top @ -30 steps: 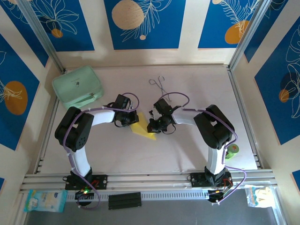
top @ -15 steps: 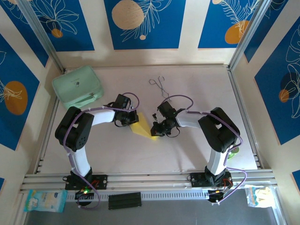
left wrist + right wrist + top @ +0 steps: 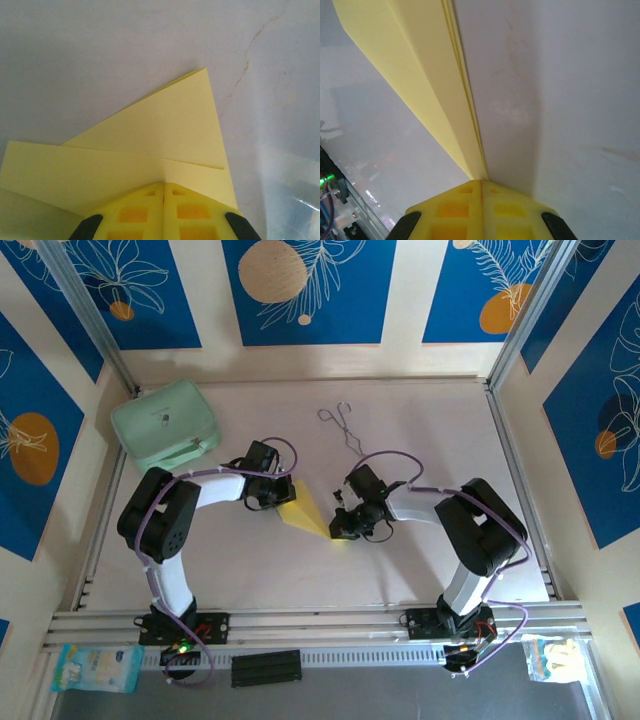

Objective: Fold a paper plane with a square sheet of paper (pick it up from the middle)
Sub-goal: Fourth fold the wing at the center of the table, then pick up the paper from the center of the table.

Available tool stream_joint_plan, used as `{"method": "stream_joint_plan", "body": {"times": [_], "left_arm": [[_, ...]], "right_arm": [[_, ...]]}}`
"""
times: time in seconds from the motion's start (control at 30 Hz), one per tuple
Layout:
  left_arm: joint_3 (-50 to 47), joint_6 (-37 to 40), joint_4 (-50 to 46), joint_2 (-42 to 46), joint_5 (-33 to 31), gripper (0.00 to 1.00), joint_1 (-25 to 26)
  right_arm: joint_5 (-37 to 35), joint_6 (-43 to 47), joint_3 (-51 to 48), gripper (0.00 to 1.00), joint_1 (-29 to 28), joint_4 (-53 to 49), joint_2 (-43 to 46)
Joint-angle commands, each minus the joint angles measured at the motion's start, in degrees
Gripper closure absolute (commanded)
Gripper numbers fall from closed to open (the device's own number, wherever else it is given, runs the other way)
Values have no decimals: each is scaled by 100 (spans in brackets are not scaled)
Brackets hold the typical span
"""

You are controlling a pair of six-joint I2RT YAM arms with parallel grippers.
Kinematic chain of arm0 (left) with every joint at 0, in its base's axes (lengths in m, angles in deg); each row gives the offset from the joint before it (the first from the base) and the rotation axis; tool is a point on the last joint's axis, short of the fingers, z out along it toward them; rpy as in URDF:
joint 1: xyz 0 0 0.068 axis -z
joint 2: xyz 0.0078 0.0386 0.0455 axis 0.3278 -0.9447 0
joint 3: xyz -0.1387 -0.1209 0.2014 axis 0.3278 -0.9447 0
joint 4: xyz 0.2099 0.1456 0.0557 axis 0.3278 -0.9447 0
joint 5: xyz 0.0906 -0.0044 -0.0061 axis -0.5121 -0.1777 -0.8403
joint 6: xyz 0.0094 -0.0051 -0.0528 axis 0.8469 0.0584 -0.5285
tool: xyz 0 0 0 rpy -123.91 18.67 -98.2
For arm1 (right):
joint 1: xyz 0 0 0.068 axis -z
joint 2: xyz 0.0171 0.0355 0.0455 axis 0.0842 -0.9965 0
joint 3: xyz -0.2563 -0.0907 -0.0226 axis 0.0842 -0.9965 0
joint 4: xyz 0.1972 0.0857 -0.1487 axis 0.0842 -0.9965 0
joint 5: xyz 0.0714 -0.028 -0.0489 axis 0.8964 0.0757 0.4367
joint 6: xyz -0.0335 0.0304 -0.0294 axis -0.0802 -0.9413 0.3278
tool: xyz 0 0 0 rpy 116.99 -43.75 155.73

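Top external: pale table [image 3: 420,420], blue leaf-print wall panels [image 3: 300,290] all round, mint-green case [image 3: 166,423] far left.
Paper: folded yellow paper [image 3: 305,512] mid-table.
Left hand [image 3: 279,502]: closed, pressing down the folded flap.
Right hand [image 3: 341,528]: closed, pressing along the creased edge.

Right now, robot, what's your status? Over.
Left pincer shut, right pincer shut, both on paper. Paper folded to a wedge. Tongs well clear.

One yellow paper [image 3: 305,515], one case [image 3: 165,425], seemingly one tongs [image 3: 340,423].
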Motion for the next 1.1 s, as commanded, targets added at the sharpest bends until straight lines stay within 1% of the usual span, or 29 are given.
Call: {"method": "stream_joint_plan", "body": {"times": [0.0, 0.07, 0.17, 0.27, 0.33, 0.4, 0.53, 0.6, 0.67, 0.73, 0.8, 0.93, 1.07], "left_arm": [[-123, 31, -461, -225, -484, 97, 3], [-23, -65, -329, -37, -273, 94, 43], [134, -340, -20, 375, 71, 86, 57], [165, -619, 184, 862, 11, 77, 42], [81, -761, 194, 1208, -217, 67, 18], [-98, -874, 205, 1526, -452, 60, -54], [-725, -1170, 407, 2203, -664, 48, -349], [-1086, -1323, 523, 2528, -723, 42, -507], [-1439, -1423, 609, 2830, -817, 33, -632], [-1711, -1447, 586, 3110, -932, 22, -735], [-1910, -1454, 554, 3301, -992, 15, -803], [-2163, -1479, 601, 3506, -966, 8, -896], [-2218, -1503, 704, 3505, -863, 5, -932]], "right_arm": [[-63, -115, -208, 98, 24, -506, 305], [-80, -266, -202, 97, 43, -292, 559], [-121, -526, -187, 94, 112, 103, 847], [-170, -812, -55, 88, 195, 495, 914], [-173, -918, 147, 81, 234, 642, 746], [-90, -988, 427, 77, 261, 704, 471], [110, -953, 1001, 69, 276, 785, -130], [135, -846, 1299, 67, 279, 691, -414], [212, -695, 1584, 66, 293, 574, -695], [203, -558, 1831, 65, 312, 459, -945], [296, -442, 2054, 67, 331, 368, -1154], [454, -238, 2339, 69, 310, 313, -1446], [454, -81, 2603, 72, 283, 163, -1693]]}}
